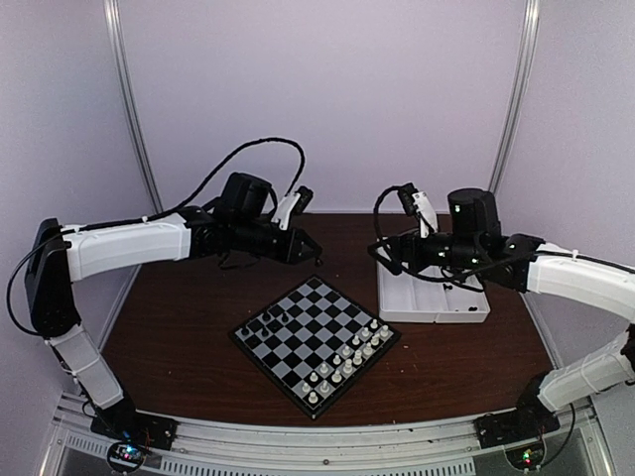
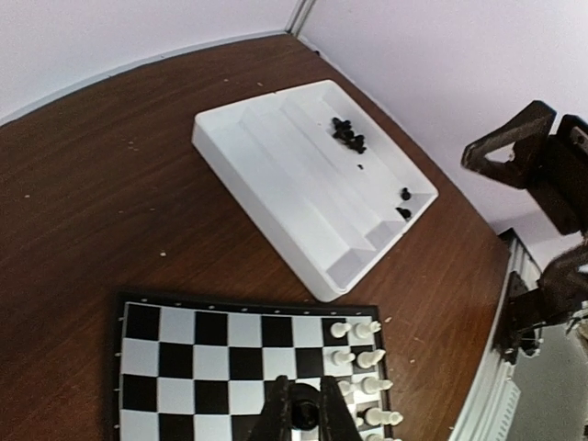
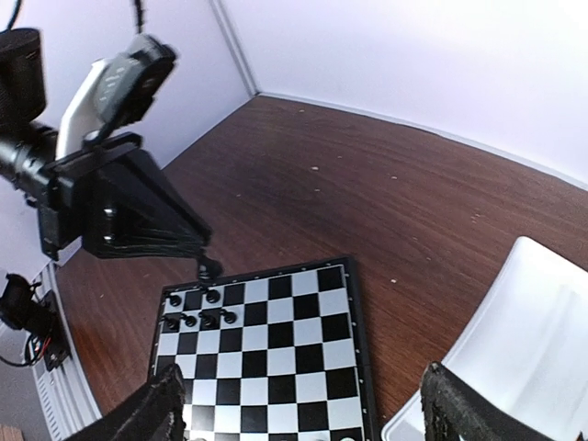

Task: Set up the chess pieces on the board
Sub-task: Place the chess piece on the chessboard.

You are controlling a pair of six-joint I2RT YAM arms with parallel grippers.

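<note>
The left claw (image 2: pixel 303 421) is closed on a small black plastic chess piece (image 3: pixel 210 269). The piece is held in the air at the far corner of the flat square chessboard with black and light-grey checks (image 1: pixel 298 332). Whether it hangs over the last square or just past the frame cannot be told.

The board is laid cornerwise on the dark brown wooden surface (image 1: pixel 179 327), between the two arms. Six black chessmen (image 3: pixel 209 321) are stood in two short rows at the corner nearest the left arm. Small white chessmen (image 1: pixel 347 362) are lined in two rows along the opposite edge.

A white rectangular plastic compartment tray (image 2: pixel 276 175) is set beside the board on the right, near it but not touching. In it a cluster of black chessmen is seen in one long compartment, with two more lying apart toward one end.

The right claw (image 3: pixel 303 381) is spread wide open with nothing between its fingers, and is held above the tray's end nearest the board.
</note>
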